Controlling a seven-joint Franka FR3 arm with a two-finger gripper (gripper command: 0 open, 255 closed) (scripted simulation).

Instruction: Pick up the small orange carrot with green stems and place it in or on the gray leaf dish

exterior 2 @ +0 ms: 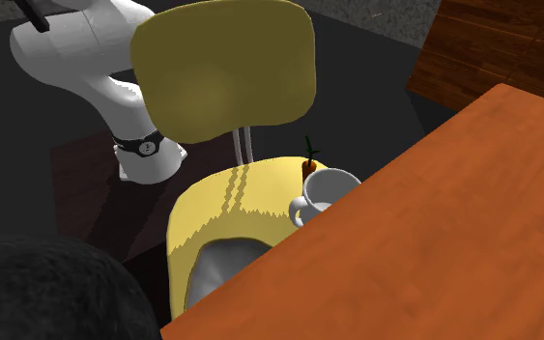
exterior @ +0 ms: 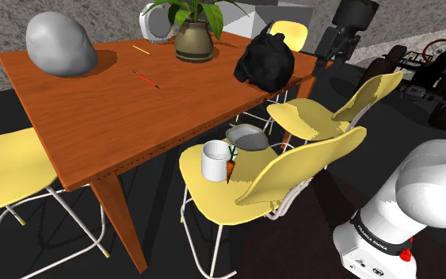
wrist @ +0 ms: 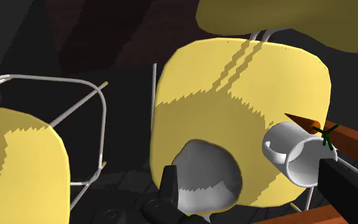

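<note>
**Tight reach, easy upset**

Hangs above a yellow moulded chair seat (wrist: 222, 108) as an all-black two-finger gripper (wrist: 247, 167), spread wide and clasping nothing. Finds the small orange carrot with green stems (wrist: 301, 121) on that seat, tilted right against the far side of a white handled mug (wrist: 292, 153), close to the seat's edge and off the line between the fingers. Finds the gray leaf-shaped dish (wrist: 206, 175) on the same seat, near the mug and nearer the gripper.

Likely troubles, by judgement:
- Knocking the mug over on the way in, given so little room between mug and carrot.
- Rolling the carrot off the seat's edge, down beside the reddish-brown wooden table (exterior: 94, 103).
- Pinching just the thin stems and dropping the root mid-carry.
- Clipping the chair's back when crossing to the dish.
</note>
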